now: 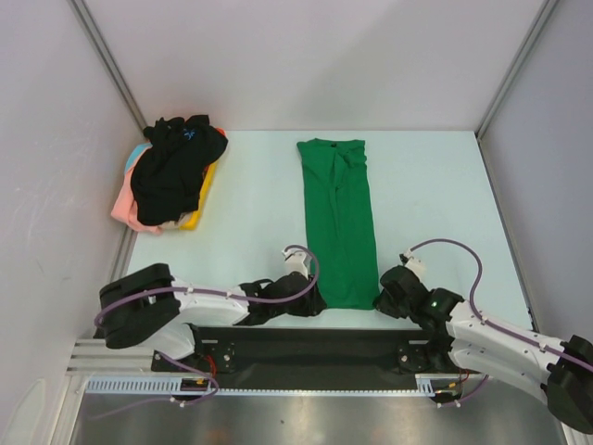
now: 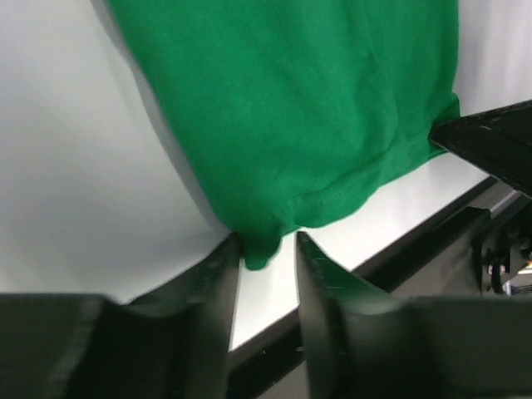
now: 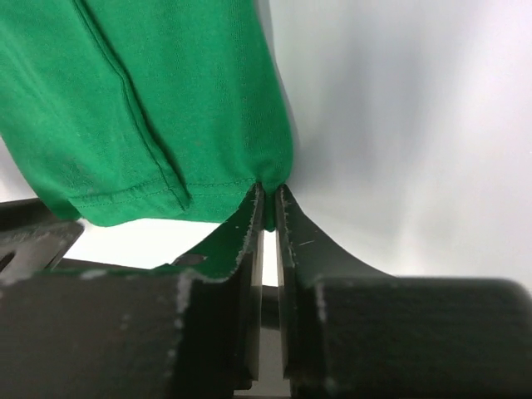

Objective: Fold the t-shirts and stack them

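Observation:
A bright green t-shirt [image 1: 340,222] lies folded into a long strip down the middle of the table, with its hem at the near edge. At the hem's left corner my left gripper [image 1: 318,301] is open. In the left wrist view that corner of the green t-shirt [image 2: 291,108] hangs between the fingertips of the left gripper [image 2: 266,241], touching one finger with a gap to the other. My right gripper [image 1: 383,298] is at the hem's right corner. In the right wrist view the right gripper [image 3: 269,191] is shut on the edge of the green t-shirt [image 3: 141,108].
A loose pile of t-shirts [image 1: 171,181] sits at the back left: a black one with a small blue mark on top, and pink, orange, yellow and light blue ones under it. The table's dark front rail [image 1: 306,343] runs just in front of both grippers. Walls enclose the table on three sides.

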Tool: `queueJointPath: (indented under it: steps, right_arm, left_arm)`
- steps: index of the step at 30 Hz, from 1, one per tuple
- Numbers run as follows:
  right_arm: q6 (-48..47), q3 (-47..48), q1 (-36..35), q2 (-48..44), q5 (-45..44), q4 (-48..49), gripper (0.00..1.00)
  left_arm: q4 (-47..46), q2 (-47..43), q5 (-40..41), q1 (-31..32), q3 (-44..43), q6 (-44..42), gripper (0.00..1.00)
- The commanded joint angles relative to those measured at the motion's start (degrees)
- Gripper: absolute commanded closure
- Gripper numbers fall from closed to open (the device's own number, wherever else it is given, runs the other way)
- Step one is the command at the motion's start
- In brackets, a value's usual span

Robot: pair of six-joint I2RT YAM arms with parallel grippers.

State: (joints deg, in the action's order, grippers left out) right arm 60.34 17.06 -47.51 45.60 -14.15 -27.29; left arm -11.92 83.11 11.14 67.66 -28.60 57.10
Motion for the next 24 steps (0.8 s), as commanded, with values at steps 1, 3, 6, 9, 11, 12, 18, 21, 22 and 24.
queueJointPath:
  steps: [1, 3, 6, 9, 11, 12, 18, 21, 22, 24]
  right_arm:
    - [-0.7, -1.2, -0.1, -0.1, -1.1, 0.9, 0.92]
    - [-0.9, -1.4, -0.1, -0.2, -1.1, 1.6, 1.0]
    - [-1.0, -1.4, -0.2, -1.0, -1.5, 1.4, 1.0]
    - [0.2, -0.4, -0.5, -2.4, -2.0, -2.6, 1.0]
    - [1.1, 0.3, -0.7, -2.7, -1.2, -4.4, 1.0]
    - [1.2, 1.0, -0.8, -3.1, -0.7, -5.9, 1.0]
    - [-0.2, 8.9, -3.1, -3.2, -2.9, -11.3, 1.0]
    - [-3.4, 14.2, -2.2, -1.6, -5.0, -11.3, 1.0]
    - [-4.6, 15.6, -1.5, 0.1, -5.1, -11.2, 1.0]
    - [-6.9, 19.5, 1.4, 2.3, -4.4, -10.0, 1.0]
  left_arm:
    - [3.7, 4.1, -0.5, 0.3, -1.4, -0.5, 0.64]
    - [5.9, 5.0, 0.5, 0.3, -3.4, -0.1, 0.74]
    - [8.7, 5.1, 2.0, 0.3, -4.4, 0.0, 1.0]
    - [11.5, 2.4, 2.8, 0.5, -3.7, 1.3, 1.0]
    - [14.6, -1.2, 3.1, 1.1, -2.9, 3.0, 1.0]
    - [16.0, -2.6, 2.8, 1.3, -2.2, 3.4, 1.0]
    - [25.1, -11.8, 4.1, 2.0, -5.3, 1.8, 1.0]
    - [31.2, -14.4, 5.9, 0.6, -10.5, -0.9, 1.0]
    - [32.0, -14.9, 5.5, -0.2, -11.6, -2.2, 1.0]
    - [32.5, -15.9, 4.9, -1.8, -13.5, -3.4, 1.0]
